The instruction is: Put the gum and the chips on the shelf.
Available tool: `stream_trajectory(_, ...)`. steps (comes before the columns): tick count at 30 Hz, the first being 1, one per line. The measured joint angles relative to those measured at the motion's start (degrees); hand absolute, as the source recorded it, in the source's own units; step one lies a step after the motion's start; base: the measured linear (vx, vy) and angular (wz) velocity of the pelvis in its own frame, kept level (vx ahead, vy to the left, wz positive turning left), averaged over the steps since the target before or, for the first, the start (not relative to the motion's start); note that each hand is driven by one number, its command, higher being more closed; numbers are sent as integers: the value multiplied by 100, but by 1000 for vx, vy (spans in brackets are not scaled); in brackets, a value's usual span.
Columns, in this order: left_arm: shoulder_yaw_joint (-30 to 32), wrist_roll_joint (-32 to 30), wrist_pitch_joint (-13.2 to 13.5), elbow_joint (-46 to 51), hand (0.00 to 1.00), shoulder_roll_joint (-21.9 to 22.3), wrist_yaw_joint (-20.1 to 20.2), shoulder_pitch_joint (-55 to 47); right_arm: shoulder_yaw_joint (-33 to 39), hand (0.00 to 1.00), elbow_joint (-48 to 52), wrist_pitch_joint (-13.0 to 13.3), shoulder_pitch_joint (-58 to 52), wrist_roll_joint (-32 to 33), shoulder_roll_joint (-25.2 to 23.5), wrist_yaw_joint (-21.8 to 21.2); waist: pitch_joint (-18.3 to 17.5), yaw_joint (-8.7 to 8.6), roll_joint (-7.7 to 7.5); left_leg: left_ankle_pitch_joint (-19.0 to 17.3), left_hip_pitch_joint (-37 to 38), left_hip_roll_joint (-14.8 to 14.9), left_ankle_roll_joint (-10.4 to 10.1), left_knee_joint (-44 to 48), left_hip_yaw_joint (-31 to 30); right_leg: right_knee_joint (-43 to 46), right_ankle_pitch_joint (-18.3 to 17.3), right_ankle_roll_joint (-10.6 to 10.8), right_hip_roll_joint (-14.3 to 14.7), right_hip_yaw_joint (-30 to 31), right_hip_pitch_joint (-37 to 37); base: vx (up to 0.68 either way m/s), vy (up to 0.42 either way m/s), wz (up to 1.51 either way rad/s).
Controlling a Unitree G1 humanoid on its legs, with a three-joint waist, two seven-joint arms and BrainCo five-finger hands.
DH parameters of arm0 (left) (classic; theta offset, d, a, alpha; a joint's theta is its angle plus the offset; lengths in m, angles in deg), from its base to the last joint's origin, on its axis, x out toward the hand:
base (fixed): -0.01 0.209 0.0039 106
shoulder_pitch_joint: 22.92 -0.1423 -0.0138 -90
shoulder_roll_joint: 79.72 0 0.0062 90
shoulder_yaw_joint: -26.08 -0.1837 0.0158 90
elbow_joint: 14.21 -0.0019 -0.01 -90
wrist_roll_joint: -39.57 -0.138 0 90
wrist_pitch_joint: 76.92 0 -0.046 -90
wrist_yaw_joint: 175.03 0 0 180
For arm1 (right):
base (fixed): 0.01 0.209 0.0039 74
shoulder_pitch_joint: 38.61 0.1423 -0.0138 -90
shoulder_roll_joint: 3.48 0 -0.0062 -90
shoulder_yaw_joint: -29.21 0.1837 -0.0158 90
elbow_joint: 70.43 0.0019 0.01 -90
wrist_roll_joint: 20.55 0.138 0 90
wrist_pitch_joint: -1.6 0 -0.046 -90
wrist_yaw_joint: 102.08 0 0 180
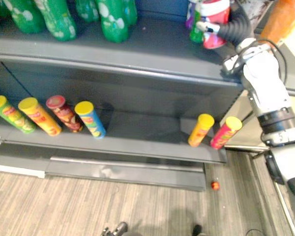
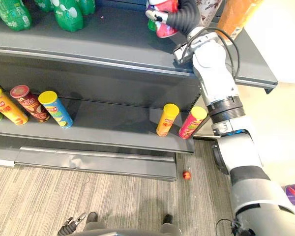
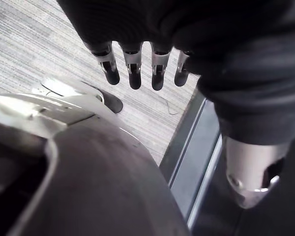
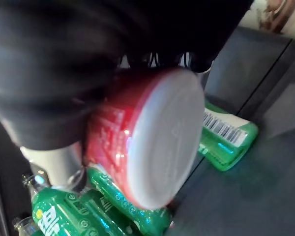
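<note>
Hanging low over the grey striped carpet floor (image 3: 49, 44), the left hand (image 3: 133, 73) is showing its fingers straight and relaxed, apart from the thumb, and it is grasping nothing. On this floor a small orange-red ball (image 1: 215, 185) is lying just in front of the right end of the dark grey metal shelf unit. On the lower shelf (image 1: 137, 137) six tall round chips tubes are standing. Four of them are making a row at the left: a yellow-green tube (image 1: 12, 114), a yellow-orange tube (image 1: 39, 115), a dark red tube (image 1: 64, 113) and a blue tube (image 1: 90, 119). Well apart from them, near the right end, a yellow tube (image 1: 200, 130) and a pink-red tube (image 1: 226, 132) are standing just beside each other. The right hand (image 1: 231, 28) is reaching over the right part of the upper shelf (image 1: 152, 54), and its fingers and thumb are curling round a red round tub with a white flat base (image 4: 152, 142). I cannot tell whether the tub is touching the shelf board. A small green plastic container and a purple one are just beside the tub, and large green plastic bottles (image 1: 113, 19) are standing further to the left on the same shelf.
</note>
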Motion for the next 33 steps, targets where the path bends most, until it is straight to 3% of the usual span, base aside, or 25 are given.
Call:
stream_trajectory(8, 374, -2, -110, 21, 0, 62, -10, 58, -3, 100, -156, -211, 361, -258, -460, 96, 63, 25, -111, -3, 26, 33, -4, 6, 173, 99, -1, -2, 52, 222, -170, -6, 1, -11)
stream_trajectory(20, 599, -1, -122, 207, 0, 76, -43, 54, 9, 100, -337, -375, 500, -428, -567, 95, 52, 2, -213, 2, 174, 112, -28, -54, 476, 104, 37, -54, 182, 504, -273, 0, 0, -11)
stream_trajectory(33, 712, -56, -229, 345, 0, 23, -42, 72, 445, 100, 555, -401, 135, -372, -536, 98, 14, -270, -369, -28, 445, 164, -78, -156, 812, 114, 49, -67, 297, 805, -316, 8, 0, -13)
